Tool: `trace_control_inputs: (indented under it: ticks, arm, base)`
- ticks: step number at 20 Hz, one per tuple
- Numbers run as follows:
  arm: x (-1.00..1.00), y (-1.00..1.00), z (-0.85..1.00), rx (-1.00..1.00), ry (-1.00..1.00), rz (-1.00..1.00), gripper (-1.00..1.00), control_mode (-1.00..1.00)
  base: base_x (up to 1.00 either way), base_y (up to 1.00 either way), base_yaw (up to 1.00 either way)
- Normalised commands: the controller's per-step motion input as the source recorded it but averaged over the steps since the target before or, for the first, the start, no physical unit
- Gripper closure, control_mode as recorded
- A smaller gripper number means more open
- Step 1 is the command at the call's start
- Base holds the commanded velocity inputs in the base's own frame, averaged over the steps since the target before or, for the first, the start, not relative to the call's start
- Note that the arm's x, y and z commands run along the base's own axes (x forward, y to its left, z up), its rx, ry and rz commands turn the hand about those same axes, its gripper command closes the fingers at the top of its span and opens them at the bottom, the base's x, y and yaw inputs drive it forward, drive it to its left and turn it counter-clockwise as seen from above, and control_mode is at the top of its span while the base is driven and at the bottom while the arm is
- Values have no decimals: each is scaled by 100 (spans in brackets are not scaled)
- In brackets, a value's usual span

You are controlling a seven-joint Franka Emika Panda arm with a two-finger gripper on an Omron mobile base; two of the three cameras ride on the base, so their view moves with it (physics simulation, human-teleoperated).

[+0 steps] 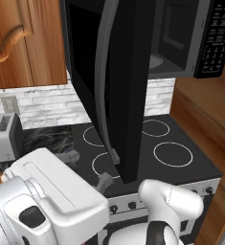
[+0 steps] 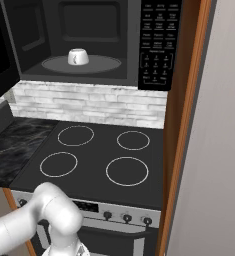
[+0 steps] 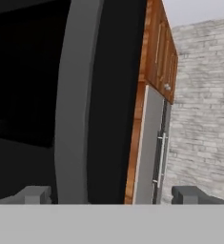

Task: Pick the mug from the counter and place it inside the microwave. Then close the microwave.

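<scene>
One squat white mug (image 2: pixel 78 56) sits on the round turntable inside our black microwave (image 2: pixel 89 42); our gripper (image 3: pixel 111 194) stands spread wide, empty, facing the door's curved grey handle (image 3: pixel 75 105).

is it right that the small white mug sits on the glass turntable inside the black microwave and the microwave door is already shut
Not quite. The small white mug does sit on the turntable inside the black microwave, but the door is wide open, swung out over the stovetop. The left base view shows it.
</scene>
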Motion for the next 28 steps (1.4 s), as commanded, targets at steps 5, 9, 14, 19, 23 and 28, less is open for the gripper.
trace_control_inputs:
  ticks: [5, 9, 14, 19, 23, 28]
  arm:
    - [32, 0, 0, 0, 6, 0, -100, -100]
    - [29, 8, 0, 0, 5, 0, -100, -100]
    - [30, 11, 0, 0, 4, 0, -100, -100]
    - [25, 2, 0, 0, 1, 0, -100, -100]
    - [0, -9, 3, 0, 0, 0, -100, -100]
    - [-20, -16, 9, 0, 0, 0, -100, -100]
  base:
    - [0, 0, 0]
    - [0, 0, 0]
    - [0, 0, 0]
    - [0, 0, 0]
    - [0, 0, 0]
    - [0, 0, 0]
